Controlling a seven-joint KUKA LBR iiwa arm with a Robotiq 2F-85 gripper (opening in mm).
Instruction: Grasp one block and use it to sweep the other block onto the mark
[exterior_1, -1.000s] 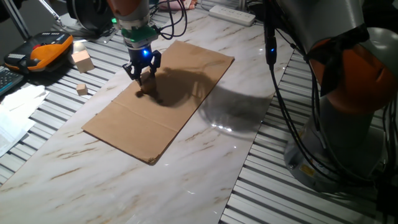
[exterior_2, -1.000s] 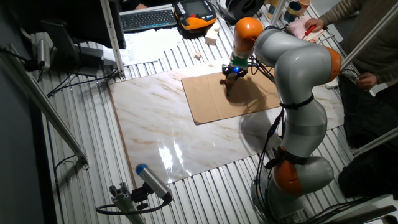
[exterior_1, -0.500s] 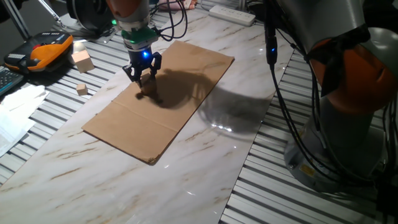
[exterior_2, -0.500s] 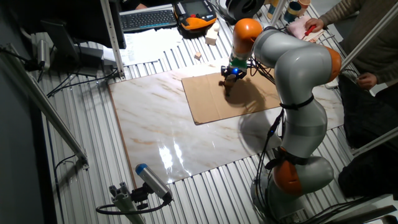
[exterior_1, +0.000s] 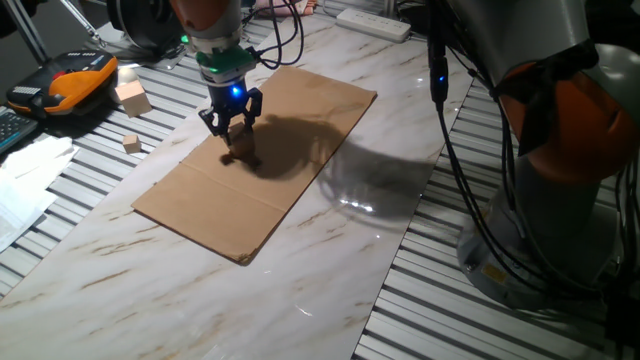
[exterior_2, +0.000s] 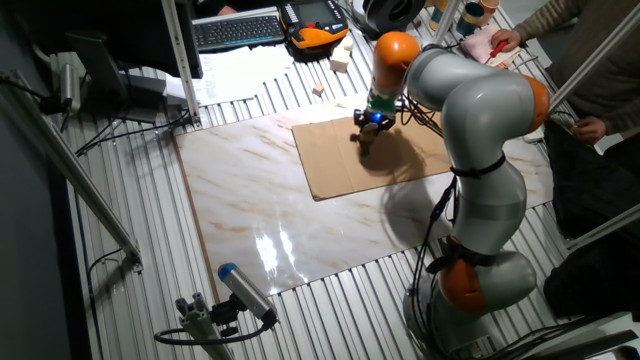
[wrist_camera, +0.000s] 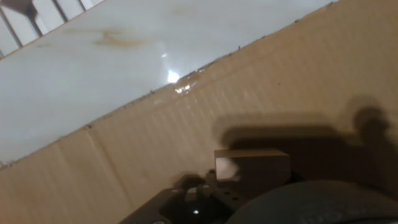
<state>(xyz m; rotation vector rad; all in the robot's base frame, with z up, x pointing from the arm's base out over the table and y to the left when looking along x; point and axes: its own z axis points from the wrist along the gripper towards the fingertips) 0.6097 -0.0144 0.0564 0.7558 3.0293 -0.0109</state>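
My pincer (exterior_1: 231, 127) hangs low over the far half of the cardboard sheet (exterior_1: 250, 190), fingers pointing down, a blue light glowing on the wrist just above them. From the other fixed view the pincer (exterior_2: 367, 129) sits near the sheet's (exterior_2: 340, 165) far edge, close to my orange wrist joint.

Between my fingers I hold a wooden block (wrist_camera: 252, 165); in the hand view its pale face shows just beyond the dark body of my hand, standing square against the brown cardboard (wrist_camera: 155, 143), with its shadow spread out behind it. So my pincer is clamped on that block. In the fixed view the block (exterior_1: 238, 145) shows only as a small brown lump under my fingertips, down at the cardboard.

I cannot make out the second block on the sheet, nor the mark; my own shadow covers the ground around the fingers.

The cardboard lies on the marbled white desk (exterior_1: 330, 260). Off the desk, on the ribbed metal surface, rest two loose wooden cubes: a larger one (exterior_1: 132, 97) and a smaller one (exterior_1: 131, 143) nearer the cardboard.
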